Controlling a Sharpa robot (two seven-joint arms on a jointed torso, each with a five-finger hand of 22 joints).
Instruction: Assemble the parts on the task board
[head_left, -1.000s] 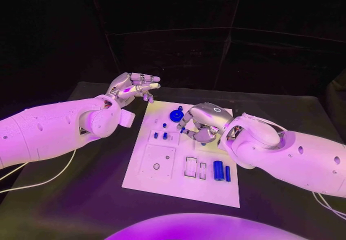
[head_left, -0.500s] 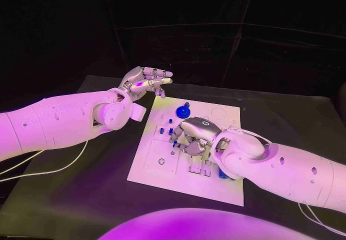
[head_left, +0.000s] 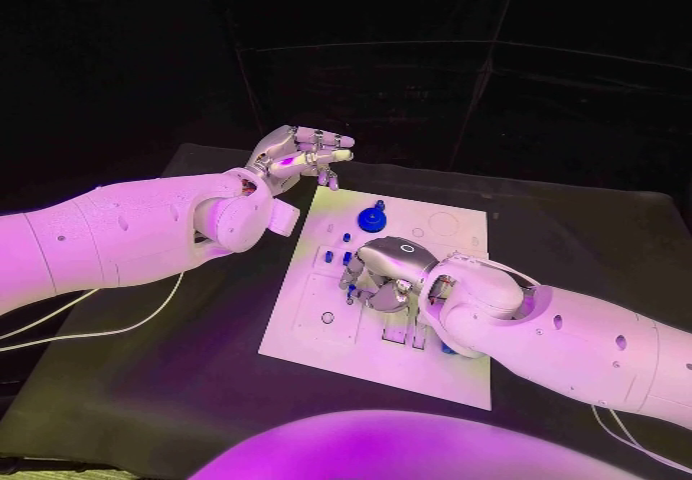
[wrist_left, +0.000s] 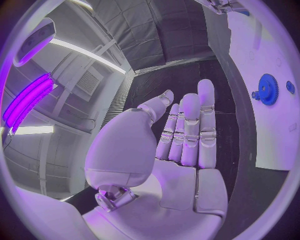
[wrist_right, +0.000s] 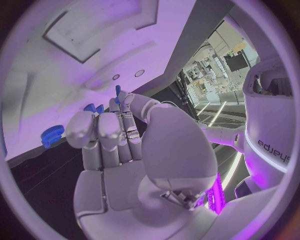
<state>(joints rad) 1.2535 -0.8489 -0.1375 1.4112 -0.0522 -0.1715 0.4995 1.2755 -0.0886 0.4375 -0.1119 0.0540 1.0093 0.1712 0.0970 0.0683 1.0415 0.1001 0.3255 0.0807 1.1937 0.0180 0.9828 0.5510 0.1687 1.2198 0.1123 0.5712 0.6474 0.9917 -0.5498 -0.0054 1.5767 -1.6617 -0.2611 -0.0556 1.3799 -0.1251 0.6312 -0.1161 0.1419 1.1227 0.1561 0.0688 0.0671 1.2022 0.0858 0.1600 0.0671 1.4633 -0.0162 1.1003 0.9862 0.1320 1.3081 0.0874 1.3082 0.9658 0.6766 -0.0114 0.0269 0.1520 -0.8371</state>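
The right hand (head_left: 389, 275) hovers low over the middle of the board (head_left: 325, 335), fingers curled down; in the right wrist view a thin blue pin (wrist_right: 117, 91) stands pinched at its fingertips (wrist_right: 125, 102), so it is grasping a part; the left hand (head_left: 299, 157) hangs off the board's corner at 11 o'clock, fingers loosely together, holding nothing. The blue gear (head_left: 372, 218) sits on the board at 12 o'clock of the right hand, apart from it; 3 small blue pegs (head_left: 336, 257) stand at its 10 o'clock. The step looks like seating the pin; best done by keeping it upright, lining it over its hole, then pressing straight down; which hole it is, the fingers hide.
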